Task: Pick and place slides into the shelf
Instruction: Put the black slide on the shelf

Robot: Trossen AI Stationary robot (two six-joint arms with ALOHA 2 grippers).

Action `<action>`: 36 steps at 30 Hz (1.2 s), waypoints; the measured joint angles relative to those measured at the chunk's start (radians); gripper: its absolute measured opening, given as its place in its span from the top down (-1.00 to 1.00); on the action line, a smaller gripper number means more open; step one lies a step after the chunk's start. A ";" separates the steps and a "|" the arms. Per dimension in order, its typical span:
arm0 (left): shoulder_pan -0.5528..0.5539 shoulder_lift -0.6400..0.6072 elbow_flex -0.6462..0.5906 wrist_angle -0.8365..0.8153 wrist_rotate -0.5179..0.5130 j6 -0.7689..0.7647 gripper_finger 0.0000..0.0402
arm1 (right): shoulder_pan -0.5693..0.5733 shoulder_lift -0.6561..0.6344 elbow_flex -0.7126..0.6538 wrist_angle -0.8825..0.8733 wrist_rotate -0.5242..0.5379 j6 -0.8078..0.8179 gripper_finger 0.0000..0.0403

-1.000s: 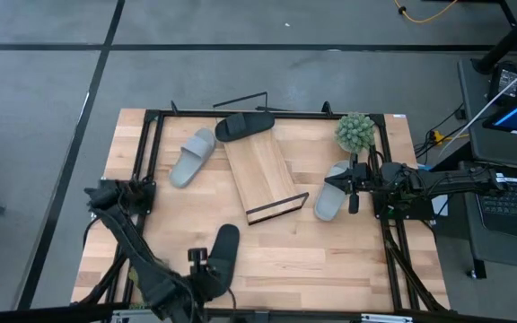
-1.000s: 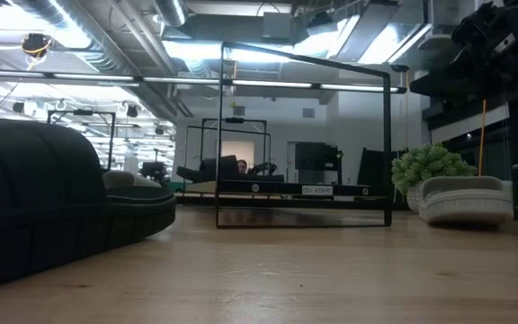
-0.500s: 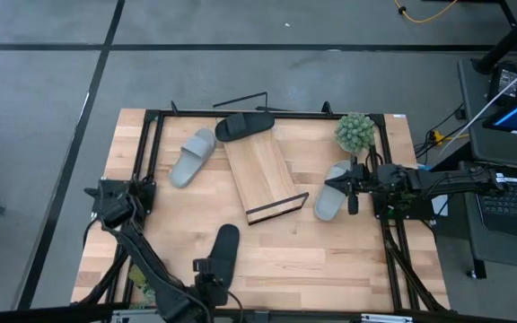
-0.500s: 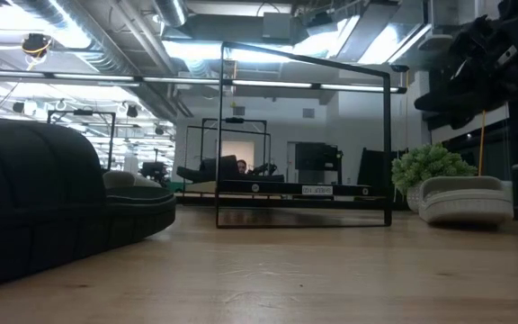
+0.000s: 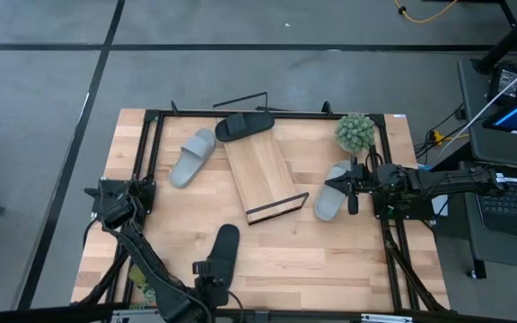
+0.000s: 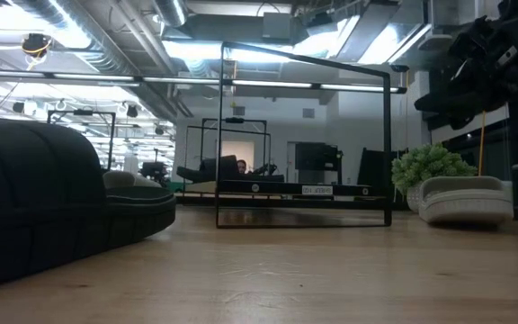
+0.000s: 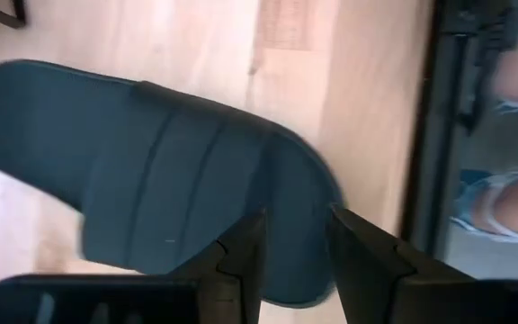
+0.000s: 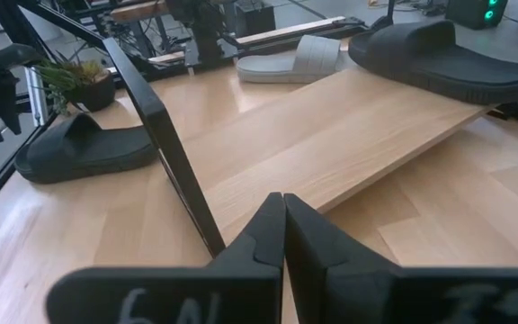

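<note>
1. I am seeing the left gripper (image 5: 206, 269) sitting at the table's (image 5: 348, 260) near edge, over the toe of a black slide (image 5: 223, 249); its fingers (image 7: 241, 256) are spread partway above the sandal, and nothing is pinched between them.
2. I am watching the right gripper (image 5: 352, 184) waiting by the right edge with its fingers pressed together, just beside a grey slide (image 5: 330, 192) and near the potted plant (image 5: 354, 132).
3. The shelf (image 5: 260, 170) is lying slanted mid-table, its dark front edge facing the near side.
4. A second black slide (image 5: 244, 125) is resting at the shelf's far end, and another grey slide (image 5: 192, 156) is lying to its left.
5. I am finding open tabletop between the near black slide and the shelf's front edge, and along the near right side.
</note>
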 joint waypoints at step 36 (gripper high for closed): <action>0.049 0.000 -0.125 -0.120 0.062 0.013 0.48 | 0.000 0.000 0.000 -0.014 0.000 -0.001 0.96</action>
